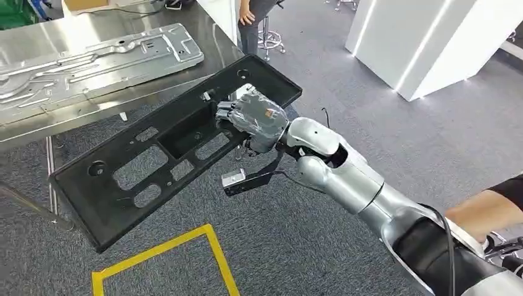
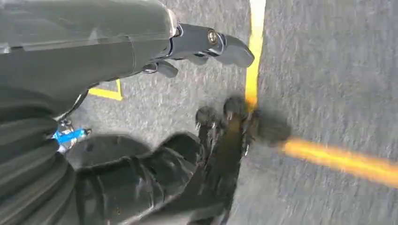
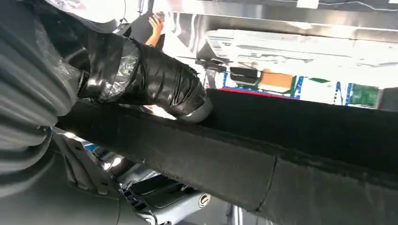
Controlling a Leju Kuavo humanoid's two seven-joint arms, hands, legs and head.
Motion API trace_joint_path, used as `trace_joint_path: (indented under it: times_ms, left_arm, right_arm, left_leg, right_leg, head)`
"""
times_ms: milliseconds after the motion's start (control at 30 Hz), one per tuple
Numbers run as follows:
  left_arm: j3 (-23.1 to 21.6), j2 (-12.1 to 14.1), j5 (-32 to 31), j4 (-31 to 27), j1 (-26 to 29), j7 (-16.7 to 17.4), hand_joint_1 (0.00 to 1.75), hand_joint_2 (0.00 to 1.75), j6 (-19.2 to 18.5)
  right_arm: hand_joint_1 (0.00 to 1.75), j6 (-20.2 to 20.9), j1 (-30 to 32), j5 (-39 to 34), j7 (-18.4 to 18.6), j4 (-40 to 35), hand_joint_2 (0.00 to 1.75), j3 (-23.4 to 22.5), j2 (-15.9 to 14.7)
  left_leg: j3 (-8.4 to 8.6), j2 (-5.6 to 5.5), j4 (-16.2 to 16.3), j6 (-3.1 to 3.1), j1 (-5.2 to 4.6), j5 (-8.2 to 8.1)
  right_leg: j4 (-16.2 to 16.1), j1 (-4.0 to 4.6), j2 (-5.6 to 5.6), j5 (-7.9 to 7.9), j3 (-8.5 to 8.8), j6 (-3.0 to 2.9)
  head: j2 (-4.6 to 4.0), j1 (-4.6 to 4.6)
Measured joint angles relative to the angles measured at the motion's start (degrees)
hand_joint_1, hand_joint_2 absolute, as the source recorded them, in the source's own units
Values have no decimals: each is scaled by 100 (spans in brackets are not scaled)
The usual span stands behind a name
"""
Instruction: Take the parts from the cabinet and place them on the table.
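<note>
From the head view, the right hand (image 1: 256, 120) grips a long black panel (image 1: 154, 154) near one end. The panel is full of holes and cut-outs. It hangs in the air, tilted, with its far end up by the table (image 1: 37, 37) corner and its near end low over the floor (image 1: 296, 246). The upper long edge of the panel lies just beside the table's front edge; I cannot tell if they touch. On the table lies a flat silver metal part (image 1: 92, 58), which fills much of the top. Yellow tape (image 1: 166, 253) marks a box on the grey floor under the panel's low end. A person (image 1: 250, 24) stands past the table by a stool (image 1: 271, 37). A white block (image 1: 425, 43) stands well off to the right, with open floor between it and the arm. Another person's arm (image 1: 487, 213) shows at the right edge.

In the left wrist view, the left hand (image 2: 141, 51) hangs over the grey floor and holds nothing. Its fingers (image 2: 225, 44) are stretched out. Yellow tape crosses the floor below it.

In the right wrist view, the thumb (image 3: 155, 82), wrapped in shiny black tape, presses on the panel's thick black edge. The table's shiny side shows beyond the panel.
</note>
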Motion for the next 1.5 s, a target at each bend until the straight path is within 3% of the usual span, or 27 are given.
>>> trace_joint_path:
  times_ms: [67, 100, 133, 167, 200, 267, 300, 333, 367, 467, 500, 533, 567, 633, 667, 700, 767, 800, 833, 867, 933, 1000, 1500]
  left_arm:
    - [2, -2, -7, -4, -5, -7, 0, 175, 0]
    - [2, 2, -9, -4, -1, -9, 0, 175, -11]
    - [2, 2, -13, -4, 12, -9, 0, 175, -35]
    - [2, 2, -15, -4, 20, -9, 0, 175, -48]
    - [2, 2, -17, -4, 22, -15, 0, 175, -61]
    - [2, 2, -20, -4, 22, -24, 0, 175, -79]
    - [2, -23, -22, -2, 19, -24, 0, 175, -87]
    - [4, -33, -22, -7, 23, -24, 0, 175, -94]
    - [7, -20, -24, -7, 29, -26, 0, 175, -102]
    - [9, -2, -37, -15, 31, -24, 0, 175, -127]
    - [9, -9, -39, -20, 26, -39, 0, 175, -127]
    - [9, -17, -39, -20, 13, -41, 0, 175, -127]
    - [9, -17, -42, -20, 7, -44, 0, 175, -127]
    - [9, -22, -46, -20, 17, -52, 0, 175, -127]
    - [9, -26, -57, -20, 26, -52, 0, 175, -127]
    - [9, -26, -68, -20, 29, -55, 0, 175, -127]
    - [9, -28, -81, -22, 27, -59, 0, 175, -127]
    - [9, -48, -83, -20, 35, -59, 0, 175, -127]
    - [9, -120, -83, -22, 55, -59, 0, 175, -131]
    - [13, -59, -85, -22, 55, -65, 0, 175, -127]
    - [15, -57, -85, -22, 55, -59, 0, 175, -129]
    - [15, -57, -90, -28, 50, -59, 0, 175, -149]
    - [17, -28, -94, -33, 38, -74, 0, 175, -173]
  right_arm:
    - [175, 4, -27, 15, 35, 2, 175, 2, 2]
    - [175, 4, -24, 20, 37, 4, 175, 4, 2]
    - [175, 6, -19, 37, 37, 22, 175, 9, 2]
    - [175, 7, -6, 39, 37, 33, 175, 18, 2]
    - [175, 9, 0, 39, 37, 39, 175, 24, 2]
    - [175, 13, -11, 50, 37, 46, 175, 28, 2]
    - [175, 15, -18, 55, 37, 46, 175, 28, 0]
    - [175, 24, -32, 57, 44, 52, 175, 33, 2]
    - [175, 24, -29, 68, 46, 54, 175, 35, 2]
    - [175, 24, -50, 74, 37, 59, 175, 39, 2]
    - [175, 22, -51, 83, 37, 59, 175, 39, 0]
    - [175, 22, -62, 85, 39, 63, 175, 39, -2]
    - [175, 20, -63, 85, 46, 70, 175, 39, -2]
    - [175, 15, -46, 87, 35, 83, 175, 53, -4]
    - [175, 15, -21, 94, 31, 94, 175, 61, -7]
    - [175, 15, -3, 96, 31, 101, 175, 61, -9]
    - [175, 15, -15, 96, 39, 101, 175, 61, -13]
    - [175, 15, -25, 96, 39, 101, 175, 61, -24]
    - [175, 13, -21, 96, 39, 109, 175, 61, -33]
    - [175, 15, -26, 96, 39, 116, 175, 61, -33]
    - [175, 13, -28, 101, 39, 116, 175, 68, -26]
    - [175, 11, -43, 118, 39, 122, 175, 68, -33]
    - [175, 11, -51, 157, 57, 127, 175, 90, -31]
  left_leg:
    - [-376, 123, 842, -176, 163, -430]
    - [-570, 159, 1259, -260, 249, -576]
    - [-708, 188, 1531, -345, 341, -623]
    - [-698, 216, 1467, -447, 428, -506]
    - [-533, 240, 1139, -552, 505, -276]
    - [-32, 326, 95, -741, 641, 224]
    - [9, 300, 102, -823, 567, -21]
    - [24, 277, 88, -693, 555, -41]
    - [-18, 267, 162, -534, 552, -93]
    - [16, 225, 201, -305, 540, -212]
    - [49, 218, 198, -254, 533, -238]
    - [77, 211, 189, -213, 511, -264]
    - [98, 209, 182, -177, 489, -285]
    - [135, 192, 185, -111, 418, -328]
    - [166, 168, 185, -82, 380, -349]
    - [203, 139, 185, -60, 343, -370]
    - [287, 94, 181, -31, 268, -415]
    - [304, 88, 174, -23, 271, -433]
    - [299, 87, 178, -42, 232, -442]
    - [281, 79, 179, -59, 271, -437]
    - [260, 89, 176, -62, 279, -443]
    - [288, 92, 164, -68, 285, -442]
    - [326, 97, 116, -96, 275, -431]
  right_leg:
    - [-23, -60, -28, 39, 7, 47]
    - [-20, -92, -34, 24, 16, 82]
    - [-15, -137, -44, 1, 25, 133]
    - [-4, -196, -55, -38, 52, 198]
    - [22, -259, -61, -88, 83, 276]
    - [141, -384, -68, -240, 147, 451]
    - [158, -377, -88, -301, 118, 533]
    - [227, -341, -87, -336, 67, 596]
    - [197, -317, -83, -330, 71, 616]
    - [117, -376, -86, -416, 180, 693]
    - [288, -378, -40, -486, 139, 659]
    - [697, -348, -10, -654, -86, 615]
    - [1252, -302, 3, -874, -422, 592]
    - [2210, -218, 10, -1141, -1070, 546]
    - [2367, -172, 11, -1040, -1268, 493]
    - [2217, -121, 15, -784, -1314, 413]
    - [1279, -3, 45, -31, -1082, 207]
    - [800, 73, 76, 245, -956, 77]
    - [752, 93, 82, 196, -926, -20]
    - [588, 108, 83, 211, -873, 17]
    - [522, 101, 84, 177, -819, 246]
    - [525, 99, 86, 177, -807, 209]
    - [530, 97, 99, 176, -802, 199]
  head:
    - [0, 7]
    - [0, 5]
    - [0, 9]
    - [0, 2]
    - [0, 7]
    - [0, 5]
    - [0, -17]
    - [0, -22]
    - [0, -17]
    - [0, -13]
    - [0, 0]
    - [0, 5]
    - [0, 2]
    - [0, 2]
    - [0, 0]
    - [0, 2]
    - [0, 2]
    - [0, 0]
    - [0, -33]
    - [0, -15]
    - [0, -8]
    - [0, -11]
    - [0, -13]
